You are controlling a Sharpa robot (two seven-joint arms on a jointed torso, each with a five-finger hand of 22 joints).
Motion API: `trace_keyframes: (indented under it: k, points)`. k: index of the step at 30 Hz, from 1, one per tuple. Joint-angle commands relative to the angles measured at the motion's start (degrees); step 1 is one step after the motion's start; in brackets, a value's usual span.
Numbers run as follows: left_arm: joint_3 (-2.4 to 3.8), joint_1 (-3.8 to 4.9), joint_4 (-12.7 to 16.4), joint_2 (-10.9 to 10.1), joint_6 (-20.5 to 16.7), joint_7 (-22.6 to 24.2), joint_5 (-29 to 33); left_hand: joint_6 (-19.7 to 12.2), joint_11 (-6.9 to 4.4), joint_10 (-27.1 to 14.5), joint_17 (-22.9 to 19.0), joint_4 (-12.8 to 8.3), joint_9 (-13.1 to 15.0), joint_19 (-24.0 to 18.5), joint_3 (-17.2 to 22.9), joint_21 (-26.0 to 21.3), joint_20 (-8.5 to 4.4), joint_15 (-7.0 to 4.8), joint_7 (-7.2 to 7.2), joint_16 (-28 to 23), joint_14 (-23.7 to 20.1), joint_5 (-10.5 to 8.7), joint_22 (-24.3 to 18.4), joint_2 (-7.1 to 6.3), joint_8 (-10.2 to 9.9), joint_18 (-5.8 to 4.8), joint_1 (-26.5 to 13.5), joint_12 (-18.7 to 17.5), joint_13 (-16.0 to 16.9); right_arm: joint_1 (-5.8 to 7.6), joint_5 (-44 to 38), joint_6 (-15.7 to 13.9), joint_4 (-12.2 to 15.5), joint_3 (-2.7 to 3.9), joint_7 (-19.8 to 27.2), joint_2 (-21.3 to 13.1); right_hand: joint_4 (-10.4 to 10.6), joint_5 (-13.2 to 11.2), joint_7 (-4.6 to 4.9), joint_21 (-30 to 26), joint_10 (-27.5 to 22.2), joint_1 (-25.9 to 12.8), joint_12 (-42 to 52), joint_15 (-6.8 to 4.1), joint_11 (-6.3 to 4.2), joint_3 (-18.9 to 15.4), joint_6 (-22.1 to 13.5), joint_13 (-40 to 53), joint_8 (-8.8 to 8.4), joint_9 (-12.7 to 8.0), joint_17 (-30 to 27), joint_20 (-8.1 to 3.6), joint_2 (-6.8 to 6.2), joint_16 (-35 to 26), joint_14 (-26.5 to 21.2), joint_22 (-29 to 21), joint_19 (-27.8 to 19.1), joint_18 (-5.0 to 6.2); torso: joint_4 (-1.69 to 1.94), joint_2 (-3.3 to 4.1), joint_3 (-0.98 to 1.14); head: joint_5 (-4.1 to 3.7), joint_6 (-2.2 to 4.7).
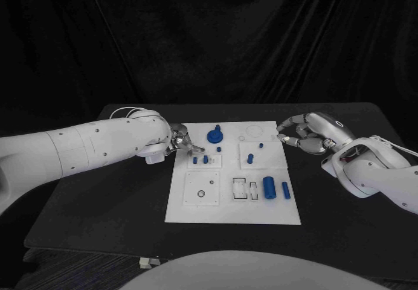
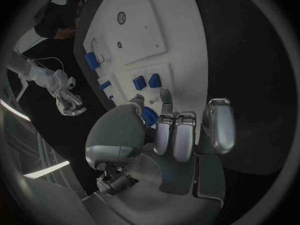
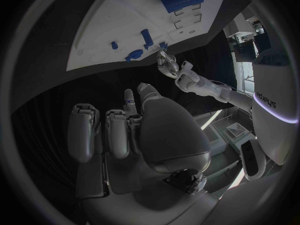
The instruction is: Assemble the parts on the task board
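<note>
Left hand [image 1: 180, 142] over the far-left part of the white task board [image 1: 209, 208], fingers curled together on nothing; right hand [image 1: 307, 136] off its far-right corner, likewise curled and empty; blue parts [image 1: 270, 187] lying and standing across the board.

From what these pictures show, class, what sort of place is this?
Probably a robotics lab or test bench: a black table against dark drapes, a white task board with small blue parts, and two robot hands, left and right, over it.
</note>
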Motion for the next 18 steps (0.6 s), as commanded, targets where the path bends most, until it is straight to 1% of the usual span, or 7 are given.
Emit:
trace_keyframes:
  k: [1, 7, 13, 14, 15, 17, 18]
  points:
    - [0.04, -0.09, 0.7, -0.6, -6.0, 5.0, 0.0, -0.8, 0.38, 6.1, 15.1, -0.4, -0.1, 0.1, -0.3, 0.1, -0.01, 0.19, -0.03, 0.2, 6.0, 1.06, 10.6, 0.92, 0.3, -0.11, 1.7, 0.0, 15.1, -0.14, -0.1, 0.1, 0.1, 0.04, -1.0, -0.2, -0.3, 0.3, 0.35, -0.3, 6.0, 0.4, -0.2, 0.47, 0.56, -0.1, 0.1, 14.9, 0.11, 0.0, 3.0, 0.42, -0.1, -0.4, 3.8, 12.1, 2.7, -0.42, -0.01, 0.0, 0.0, -0.03, -0.01]
    - [0.05, 0.31, 2.3, -2.5, -18.2, 16.7, -1.9, -4.5, 0.98, 5.9, 15.1, -1.0, -0.1, -1.1, -0.6, -1.4, 0.29, 0.67, 0.68, 0.2, 6.0, 6.91, 10.1, 0.09, 0.3, 0.22, 9.3, -0.1, 14.9, -0.14, -0.1, -0.1, 0.2, 0.04, -1.1, -0.3, -0.3, 0.4, 0.36, -0.3, 6.0, 0.4, -0.2, 0.47, 0.56, -0.1, 0.1, 14.9, 0.11, -0.1, 3.0, 0.42, -0.11, -0.4, 3.8, 12.1, 2.7, -0.42, -0.01, 0.0, 0.0, -0.13, -0.01]
    - [0.05, 1.25, 2.9, -3.3, -24.9, 33.8, -3.9, -15.2, 3.97, -7.4, 9.6, -1.9, -4.4, -9.3, 1.8, -9.2, 2.11, 3.52, 4.39, -4.6, -1.3, 10.73, 7.9, -0.44, -3.7, 1.45, 20.8, -10.6, 3.8, -0.14, -0.1, -0.1, 0.1, 0.04, -1.1, -0.4, -0.2, 0.4, 0.37, -0.3, 6.0, 0.4, -0.2, 0.47, 0.57, -0.1, 0.1, 14.9, 0.11, -0.1, 3.0, 0.42, -0.11, -0.4, 3.8, 12.1, 2.7, -0.42, -0.01, 0.01, -0.01, 0.1, -0.01]
    - [0.05, 1.35, 2.8, -3.1, -24.7, 36.0, -4.9, -18.2, 4.91, -22.6, 7.6, -2.7, -7.4, -12.4, 4.1, -11.6, 2.55, 4.22, 4.64, -6.4, -5.0, 10.55, 7.1, -0.35, -6.2, 1.74, 24.8, -22.2, -6.4, -0.14, -0.1, -0.2, 0.1, 0.04, -1.1, -0.3, -0.2, 0.4, 0.37, -0.3, 6.0, 0.4, -0.2, 0.47, 0.57, -0.1, 0.1, 14.9, 0.11, -0.1, 3.0, 0.42, -0.11, -0.4, 3.8, 12.1, 2.7, -0.42, 0.0, 0.01, -0.01, 0.16, -0.01]
    - [0.05, 1.42, 2.7, -3.0, -24.2, 37.1, -6.1, -19.2, 5.1, -32.6, 6.1, -3.0, -9.1, -14.1, 5.2, -12.7, 2.85, 4.74, 4.96, -7.8, -8.0, 10.54, 6.8, -0.75, -7.2, 1.84, 26.8, -29.9, -12.7, -0.14, -0.1, -0.2, 0.2, 0.04, -1.1, -0.3, -0.2, 0.4, 0.37, -0.3, 6.0, 0.4, -0.2, 0.47, 0.57, -0.1, 0.1, 14.9, 0.11, -0.1, 3.0, 0.42, -0.11, -0.4, 3.8, 12.1, 2.7, -0.42, 0.01, -0.02, -0.01, 0.17, -0.01]
    - [0.05, 1.53, 2.2, -2.3, -22.9, 38.6, -10.2, -23.1, 8.56, -54.6, 2.4, -2.1, -14.7, -16.4, 8.2, -14.0, 4.07, 7.58, 3.16, -10.7, -13.6, 8.81, 6.2, -1.99, -11.1, 1.65, 29.5, -47.4, -22.7, -0.14, -0.1, -0.2, 0.2, 0.04, -1.1, -0.3, -0.2, 0.4, 0.37, -0.3, 6.0, 0.4, -0.2, 0.47, 0.57, -0.1, 0.1, 14.9, 0.11, -0.1, 3.0, 0.42, -0.11, -0.4, 3.8, 12.1, 2.7, -0.42, 0.02, -0.05, 0.0, 0.14, -0.01]
    - [0.05, 1.56, 1.8, -1.8, -22.2, 39.2, -12.9, -23.8, 9.08, -57.1, -0.5, -1.9, -17.8, -15.8, 8.8, -13.2, 4.36, 7.34, 3.29, -13.0, -16.7, 7.36, 6.4, -2.57, -12.8, 1.62, 30.1, -51.6, -26.2, -0.14, -0.1, -0.2, 0.3, 0.04, -1.0, -0.3, -0.2, 0.4, 0.37, -0.3, 6.0, 0.4, -0.2, 0.47, 0.57, -0.1, 0.1, 14.9, 0.11, -0.1, 3.0, 0.42, -0.12, -0.4, 3.8, 12.1, 2.7, -0.42, 0.02, -0.07, 0.01, 0.13, -0.01]
